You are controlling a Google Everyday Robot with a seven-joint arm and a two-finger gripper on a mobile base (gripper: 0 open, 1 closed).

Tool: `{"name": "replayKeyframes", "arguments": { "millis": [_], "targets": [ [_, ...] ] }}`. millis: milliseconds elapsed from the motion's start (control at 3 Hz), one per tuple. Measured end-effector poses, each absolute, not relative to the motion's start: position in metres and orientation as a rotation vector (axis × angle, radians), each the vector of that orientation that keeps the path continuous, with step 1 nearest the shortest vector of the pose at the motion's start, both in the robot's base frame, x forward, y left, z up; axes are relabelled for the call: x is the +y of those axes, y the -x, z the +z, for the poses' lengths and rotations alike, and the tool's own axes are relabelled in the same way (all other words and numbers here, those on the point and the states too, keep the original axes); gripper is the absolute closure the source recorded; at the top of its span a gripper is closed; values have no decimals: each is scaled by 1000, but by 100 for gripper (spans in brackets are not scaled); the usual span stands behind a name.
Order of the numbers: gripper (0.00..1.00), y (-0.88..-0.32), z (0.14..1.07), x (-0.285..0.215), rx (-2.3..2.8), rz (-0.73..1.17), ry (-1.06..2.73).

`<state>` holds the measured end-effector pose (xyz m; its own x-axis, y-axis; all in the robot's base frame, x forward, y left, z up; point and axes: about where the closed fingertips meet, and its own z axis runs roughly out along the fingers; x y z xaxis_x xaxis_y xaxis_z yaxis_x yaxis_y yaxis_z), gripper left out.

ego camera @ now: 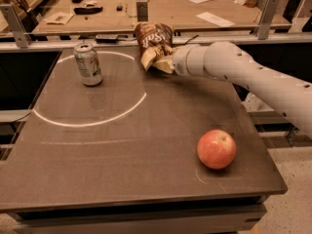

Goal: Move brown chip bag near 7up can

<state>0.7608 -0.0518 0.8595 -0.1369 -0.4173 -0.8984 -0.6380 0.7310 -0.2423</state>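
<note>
The brown chip bag (152, 42) is on the far middle of the dark table (122, 145), tilted, its tan lower part toward the arm. My gripper (165, 62) is shut on the brown chip bag at its lower right; the white arm reaches in from the right. The 7up can (88, 64) stands upright at the far left of the table, inside a white painted circle, well left of the bag.
A red apple (216, 148) lies on the near right of the table. A white circle line (92, 121) marks the left half. A metal rail (146, 29) and a wooden bench with papers stand behind the table's far edge.
</note>
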Motion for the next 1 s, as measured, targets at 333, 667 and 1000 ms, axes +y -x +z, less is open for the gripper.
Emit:
{"name": "replayKeyframes", "arguments": {
  "millis": [333,667,1000],
  "targets": [
    [100,-758,866,-60,1762,269,796],
    [100,-756,877,-70,1744,361,773],
    [100,-749,897,-72,1681,518,807]
  ]
}}
